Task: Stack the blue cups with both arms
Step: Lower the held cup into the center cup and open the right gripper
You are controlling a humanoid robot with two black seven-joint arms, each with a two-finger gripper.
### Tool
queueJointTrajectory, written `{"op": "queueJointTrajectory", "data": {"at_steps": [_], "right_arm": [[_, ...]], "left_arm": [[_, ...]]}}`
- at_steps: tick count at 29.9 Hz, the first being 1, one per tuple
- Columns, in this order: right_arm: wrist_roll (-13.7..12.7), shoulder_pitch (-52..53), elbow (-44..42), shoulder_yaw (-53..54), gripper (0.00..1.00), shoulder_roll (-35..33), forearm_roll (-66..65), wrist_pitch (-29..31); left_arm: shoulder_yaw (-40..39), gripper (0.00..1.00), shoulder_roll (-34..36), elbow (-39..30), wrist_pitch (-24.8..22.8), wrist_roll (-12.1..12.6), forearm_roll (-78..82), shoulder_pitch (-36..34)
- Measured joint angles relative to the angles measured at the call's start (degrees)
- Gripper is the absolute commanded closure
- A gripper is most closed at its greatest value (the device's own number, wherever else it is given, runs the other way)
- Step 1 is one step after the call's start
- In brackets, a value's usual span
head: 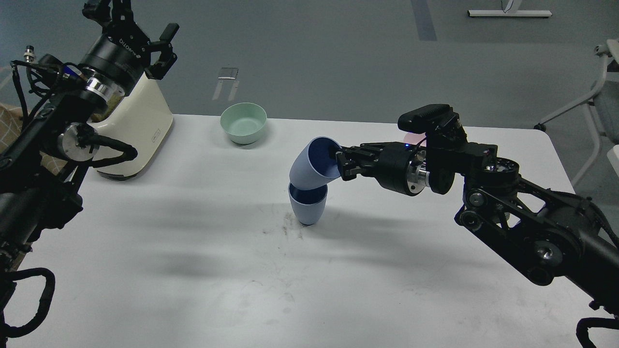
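White desk point(193, 270) bearing cream appliance point(140, 130). Right tool point(337, 162) pinching rim of tilted blue cup point(312, 164), base tucked into upright blue cup point(308, 205) mid-desk. Left tool point(140, 34) raised, fingers spread. Mint bowl point(243, 122) behind.

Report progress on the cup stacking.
Done: one blue cup stands upright on the table. In hand: the right gripper holds the second cup by its rim, tilted, base at the standing cup's mouth. Left: straighten, seat and release. The left gripper is raised, empty.
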Motion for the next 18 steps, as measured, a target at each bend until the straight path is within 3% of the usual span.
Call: {"op": "queueJointTrajectory", "data": {"at_steps": [8, 18], "right_arm": [[0.0, -0.5, 0.1, -0.6, 0.84, 0.1, 0.0, 0.0], [0.0, -1.1, 0.3, -0.7, 0.51, 0.1, 0.0, 0.0]], "left_arm": [[0.0, 0.02, 0.0, 0.0, 0.0, 0.0, 0.0, -0.1], [0.0, 0.02, 0.0, 0.0, 0.0, 0.0, 0.0, -0.3]]}}
